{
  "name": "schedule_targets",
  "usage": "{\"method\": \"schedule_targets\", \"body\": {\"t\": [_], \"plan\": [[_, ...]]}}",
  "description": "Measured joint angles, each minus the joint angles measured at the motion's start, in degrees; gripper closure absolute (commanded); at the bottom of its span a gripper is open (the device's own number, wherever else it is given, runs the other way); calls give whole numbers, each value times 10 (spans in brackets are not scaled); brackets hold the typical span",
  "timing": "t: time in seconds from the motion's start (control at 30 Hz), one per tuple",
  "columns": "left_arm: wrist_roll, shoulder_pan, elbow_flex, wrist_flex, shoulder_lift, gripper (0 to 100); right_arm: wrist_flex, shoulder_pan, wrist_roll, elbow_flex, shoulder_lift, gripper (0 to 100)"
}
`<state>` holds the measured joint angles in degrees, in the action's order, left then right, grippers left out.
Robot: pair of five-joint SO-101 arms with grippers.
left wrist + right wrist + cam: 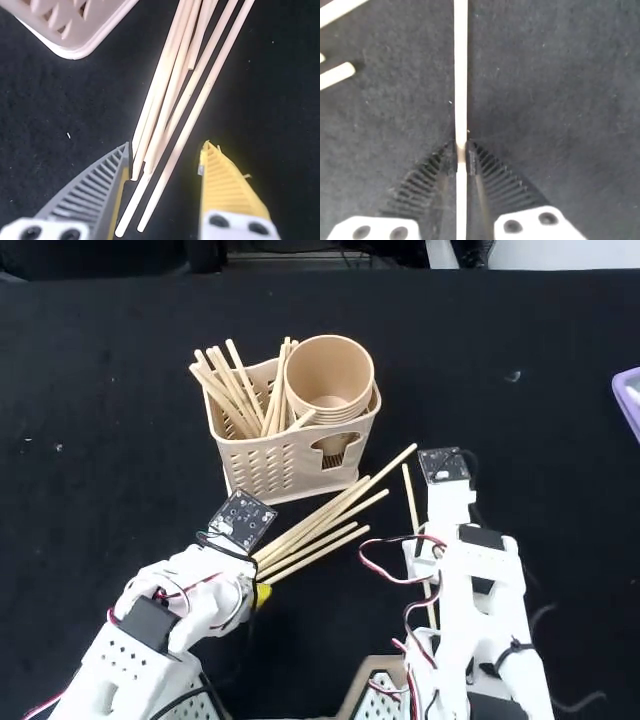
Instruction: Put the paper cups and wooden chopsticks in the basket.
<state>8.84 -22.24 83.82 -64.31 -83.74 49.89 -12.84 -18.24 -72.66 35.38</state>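
Observation:
A beige slotted basket (290, 455) stands on the black table, holding stacked paper cups (330, 375) and several wooden chopsticks (235, 385). A bundle of several chopsticks (325, 525) lies in front of the basket. My left gripper (162, 167) is open around the near ends of that bundle (170, 110), fingers on either side; the basket's corner (75, 30) lies beyond. My right gripper (461, 155) is shut on a single chopstick (460, 75), which lies along the table (411, 502) to the right of the bundle.
A purple object (630, 400) pokes in at the table's right edge. The two arms stand side by side near the front edge, with open black cloth to the left and right of the basket.

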Motion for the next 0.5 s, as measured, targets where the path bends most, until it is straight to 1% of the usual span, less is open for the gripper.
{"method": "schedule_targets", "body": {"t": [0.2,0.33,0.5], "plan": [[0,0,0,0,0,777,49,-3,0,64,0,988],[0,0,0,0,0,777,76,-29,0,131,0,988],[0,0,0,0,0,777,105,-39,0,203,-1,988]]}}
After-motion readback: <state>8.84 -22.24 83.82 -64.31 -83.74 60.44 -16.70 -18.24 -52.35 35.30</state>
